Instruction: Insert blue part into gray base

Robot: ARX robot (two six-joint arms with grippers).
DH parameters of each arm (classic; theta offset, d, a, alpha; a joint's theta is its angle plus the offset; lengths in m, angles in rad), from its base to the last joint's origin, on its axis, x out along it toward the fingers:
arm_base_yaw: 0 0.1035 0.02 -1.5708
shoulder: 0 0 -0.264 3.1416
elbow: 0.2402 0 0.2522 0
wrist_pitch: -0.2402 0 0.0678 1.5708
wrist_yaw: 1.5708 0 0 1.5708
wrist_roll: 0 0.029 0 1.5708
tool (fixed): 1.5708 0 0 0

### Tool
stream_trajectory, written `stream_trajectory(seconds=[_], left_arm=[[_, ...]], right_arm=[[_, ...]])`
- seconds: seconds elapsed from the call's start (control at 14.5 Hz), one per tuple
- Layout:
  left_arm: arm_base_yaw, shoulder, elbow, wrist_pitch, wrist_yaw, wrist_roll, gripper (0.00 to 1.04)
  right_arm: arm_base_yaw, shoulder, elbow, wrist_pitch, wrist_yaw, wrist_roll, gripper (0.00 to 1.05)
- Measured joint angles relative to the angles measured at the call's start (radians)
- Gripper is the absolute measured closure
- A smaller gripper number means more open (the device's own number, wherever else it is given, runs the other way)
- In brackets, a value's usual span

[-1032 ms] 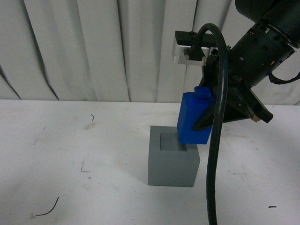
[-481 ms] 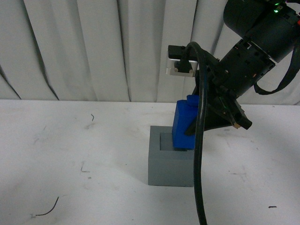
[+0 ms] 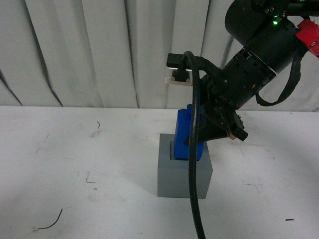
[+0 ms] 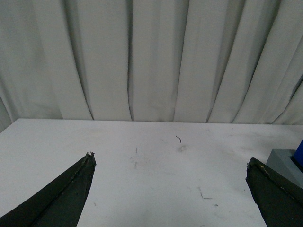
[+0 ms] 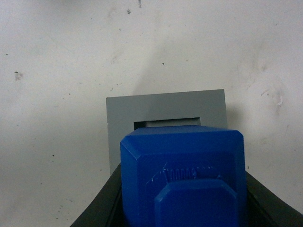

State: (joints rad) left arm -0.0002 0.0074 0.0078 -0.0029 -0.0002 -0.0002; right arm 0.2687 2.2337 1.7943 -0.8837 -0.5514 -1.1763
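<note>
The gray base (image 3: 182, 177) stands on the white table in the middle of the front view. My right gripper (image 3: 199, 133) is shut on the blue part (image 3: 182, 135), which stands nearly upright with its lower end in or at the recess in the base's top. In the right wrist view the blue part (image 5: 182, 175) with its knob fills the space between the black fingers (image 5: 94, 210), and the gray base (image 5: 165, 109) shows behind it, a sliver of recess visible. My left gripper (image 4: 170, 163) is open and empty over bare table; the gray base's corner (image 4: 283, 163) shows past one finger.
The white table (image 3: 75, 164) has small scuffs and a thin dark wire scrap (image 3: 50, 222) near the front left. White curtains (image 3: 99, 50) hang behind. A thick black cable (image 3: 194, 164) from my right arm hangs in front of the base.
My right gripper has carried the blue part leftward and down, from tilted over the base's right edge to nearly upright over the recess.
</note>
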Motion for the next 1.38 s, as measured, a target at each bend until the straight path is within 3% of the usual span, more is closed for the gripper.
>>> stream_trajectory(seconds=[0.62, 0.89, 0.96, 1.38], left_arm=[[0.0, 0.0, 0.0, 0.0, 0.0, 0.0, 0.07], [0.0, 0.0, 0.0, 0.0, 0.0, 0.0, 0.07], [0.0, 0.0, 0.0, 0.0, 0.0, 0.0, 0.07], [0.0, 0.0, 0.0, 0.0, 0.0, 0.0, 0.07]], right_arm=[[0.006, 0.009, -0.008, 0.01, 0.021, 0.02, 0.56], [-0.001, 0.009, -0.021, 0.003, 0.031, 0.015, 0.1], [-0.001, 0.009, -0.021, 0.002, 0.031, 0.014, 0.05], [-0.015, -0.003, -0.021, -0.057, 0.012, -0.058, 0.06]])
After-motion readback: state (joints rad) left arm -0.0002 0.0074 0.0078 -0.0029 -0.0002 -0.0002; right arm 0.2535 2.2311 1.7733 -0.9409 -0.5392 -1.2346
